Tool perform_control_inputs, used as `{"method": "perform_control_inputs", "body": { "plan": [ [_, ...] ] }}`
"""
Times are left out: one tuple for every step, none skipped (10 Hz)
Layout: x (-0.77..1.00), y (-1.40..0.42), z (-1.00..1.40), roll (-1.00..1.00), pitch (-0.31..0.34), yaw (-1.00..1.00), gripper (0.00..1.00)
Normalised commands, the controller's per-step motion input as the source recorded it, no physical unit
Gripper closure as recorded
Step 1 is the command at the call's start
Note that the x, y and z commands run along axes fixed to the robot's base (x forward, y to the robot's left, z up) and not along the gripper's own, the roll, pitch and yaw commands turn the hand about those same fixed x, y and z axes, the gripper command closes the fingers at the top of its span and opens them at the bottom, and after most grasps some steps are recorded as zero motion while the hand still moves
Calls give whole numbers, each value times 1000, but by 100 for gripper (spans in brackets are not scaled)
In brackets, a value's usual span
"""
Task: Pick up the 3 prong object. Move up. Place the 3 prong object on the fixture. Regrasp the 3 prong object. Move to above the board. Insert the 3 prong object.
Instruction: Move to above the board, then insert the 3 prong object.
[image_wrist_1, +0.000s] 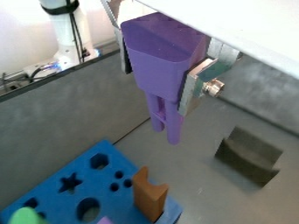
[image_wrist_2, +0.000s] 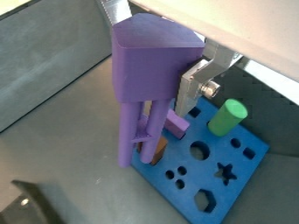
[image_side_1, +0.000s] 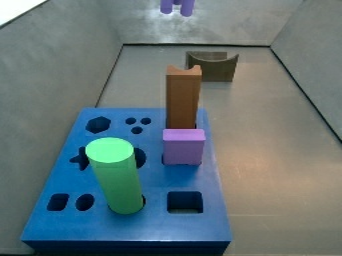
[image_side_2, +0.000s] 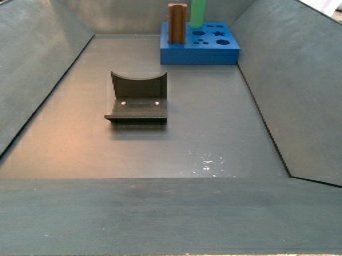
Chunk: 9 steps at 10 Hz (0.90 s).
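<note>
Both wrist views show my gripper (image_wrist_1: 159, 70) shut on the block-like head of the light purple 3 prong object (image_wrist_1: 156, 48), its silver fingers (image_wrist_1: 197, 80) pressing the sides. The prongs (image_wrist_2: 135, 136) hang straight down, high above the floor. In a side view only the prong tips (image_side_1: 178, 7) show at the top edge. The dark fixture (image_side_1: 211, 65) stands empty on the grey floor, apart from the blue board (image_side_1: 74, 170). In a wrist view the fixture (image_wrist_1: 249, 156) lies below and to one side of the prongs.
On the board (image_side_2: 201, 52) stand a tall brown block (image_side_1: 182, 95), a squat purple cube (image_side_1: 183, 146) and a green cylinder (image_side_1: 114, 175). Several cut-out holes (image_wrist_1: 82, 179) are free. Sloped grey walls (image_side_2: 40, 70) enclose the floor.
</note>
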Motion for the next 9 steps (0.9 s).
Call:
{"method": "perform_control_inputs", "body": {
  "plan": [
    [-196,82,12,-381,-236,-8,100],
    [-160,71,10,-266,-198,-6,100],
    [-141,68,8,-228,-175,-7,100],
    [43,0,-17,-1,0,-14,100],
    [223,306,0,-423,0,0,100],
    [297,380,0,-500,1,0,100],
    [266,360,100,-500,0,0,100],
    [206,363,91,-500,0,6,100],
    [157,349,54,-500,0,66,100]
  ]
}}
